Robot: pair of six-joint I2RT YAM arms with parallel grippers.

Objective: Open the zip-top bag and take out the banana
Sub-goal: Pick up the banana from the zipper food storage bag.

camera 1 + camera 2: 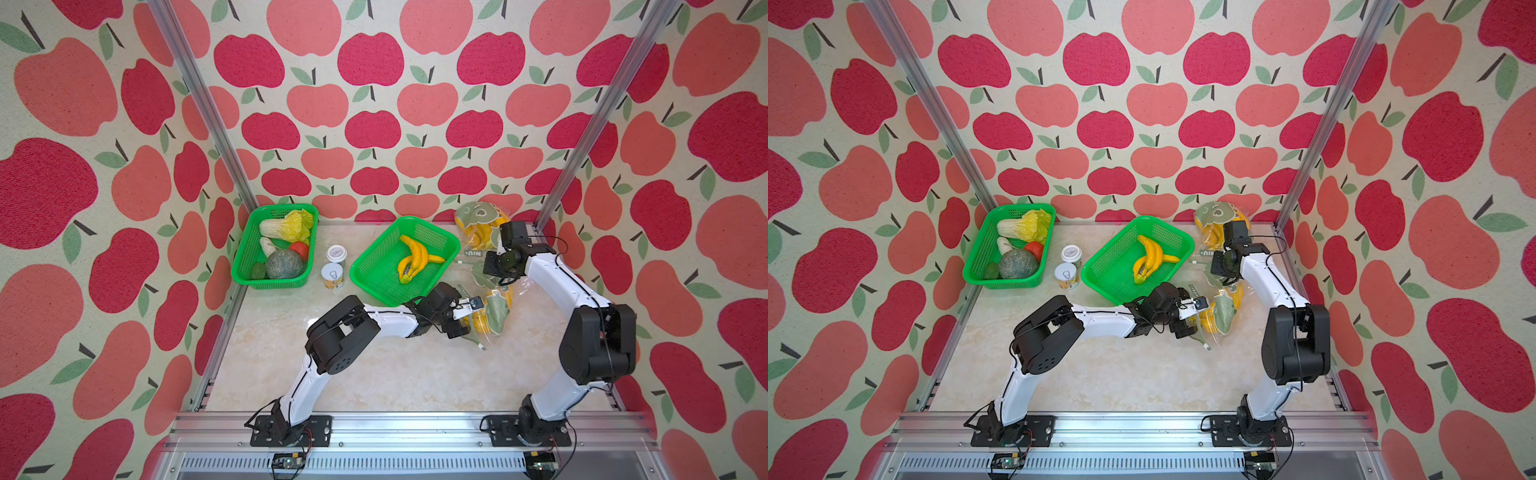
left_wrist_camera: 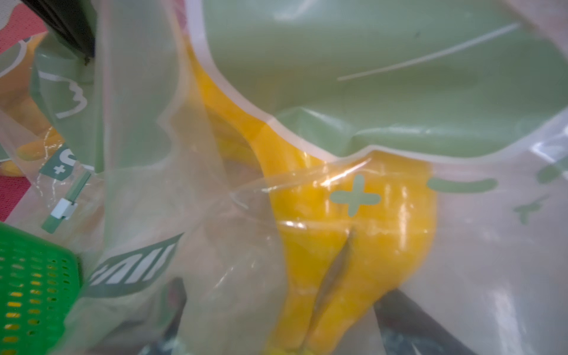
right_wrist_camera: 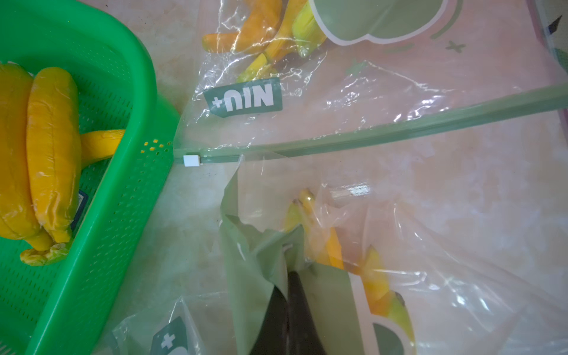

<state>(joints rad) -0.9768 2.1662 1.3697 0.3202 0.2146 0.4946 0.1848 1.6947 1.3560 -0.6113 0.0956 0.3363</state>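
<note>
Spread wide on the left gripper [image 2: 285, 310], either side of the banana [image 2: 353, 261] inside the zip-top bag [image 1: 496, 312]; clamped tight on the right gripper [image 3: 292, 276], pinching that bag's green film (just beside the green basket [image 1: 380, 270]).

Both top views: bright, even, diffuse light from overhead. Shadows on the table [image 1: 374, 374] are faint, with a mild sheen on the marble. Wide-angle stretch at the edges, frame posts [image 1: 208, 104] splay outward; otherwise sharp. Left wrist view: lens too close, whole frame soft, banana [image 2: 353, 246] and bag [image 2: 399, 76] film blurred, glare streaks on the plastic. Right wrist view: dimmer but sharper, white glints on the film creases, basket [image 3: 123, 215] rim crisp, nearest plastic out of focus
</note>
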